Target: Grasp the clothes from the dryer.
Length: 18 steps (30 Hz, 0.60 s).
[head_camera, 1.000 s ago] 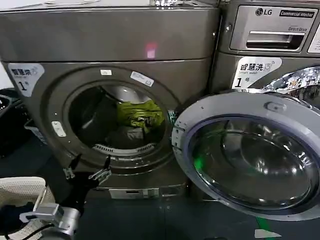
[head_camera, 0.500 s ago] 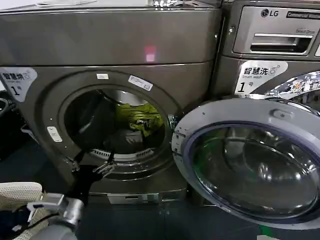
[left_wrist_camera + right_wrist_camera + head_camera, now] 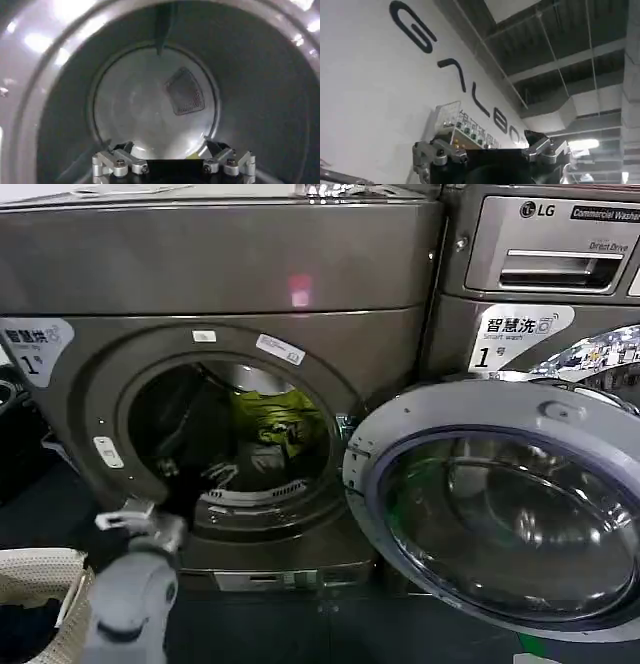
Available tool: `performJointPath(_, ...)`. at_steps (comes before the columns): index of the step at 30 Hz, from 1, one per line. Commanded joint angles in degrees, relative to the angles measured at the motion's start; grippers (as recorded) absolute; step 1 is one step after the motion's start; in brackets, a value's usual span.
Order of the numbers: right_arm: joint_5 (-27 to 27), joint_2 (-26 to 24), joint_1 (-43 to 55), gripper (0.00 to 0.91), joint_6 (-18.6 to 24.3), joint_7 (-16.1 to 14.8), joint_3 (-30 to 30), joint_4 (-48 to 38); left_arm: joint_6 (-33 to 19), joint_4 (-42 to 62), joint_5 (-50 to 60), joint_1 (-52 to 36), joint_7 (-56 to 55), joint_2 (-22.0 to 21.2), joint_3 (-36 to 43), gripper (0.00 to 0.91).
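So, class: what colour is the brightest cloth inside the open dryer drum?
Lime yellow-green cloth, clearest in the head view.

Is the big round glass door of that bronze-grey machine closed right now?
No, the grey-rimmed round glass door is swung wide open, baring the drum with lime yellow-green cloth.

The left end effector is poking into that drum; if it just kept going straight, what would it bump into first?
Probably the drum's pale back wall, dead ahead of the left end effector in its wrist view. The lime clothes lie off to its right in the dryer, likely missed, though depth is unclear.
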Motion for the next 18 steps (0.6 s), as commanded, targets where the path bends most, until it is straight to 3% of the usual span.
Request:
performJointPath(1,1.7,-0.2,-0.4,0.907,-0.5,0.1,1.8,0.3,-2.3,17.7,-0.4,-13.4,-1.5,0.1,4.5,0.907)
performJointPath(18,1.9,0.1,0.6,0.907,0.6,-1.5,0.7,0.7,-4.9,41.9,-2.7,-30.8,-2.4,-1.6,9.5,0.907)
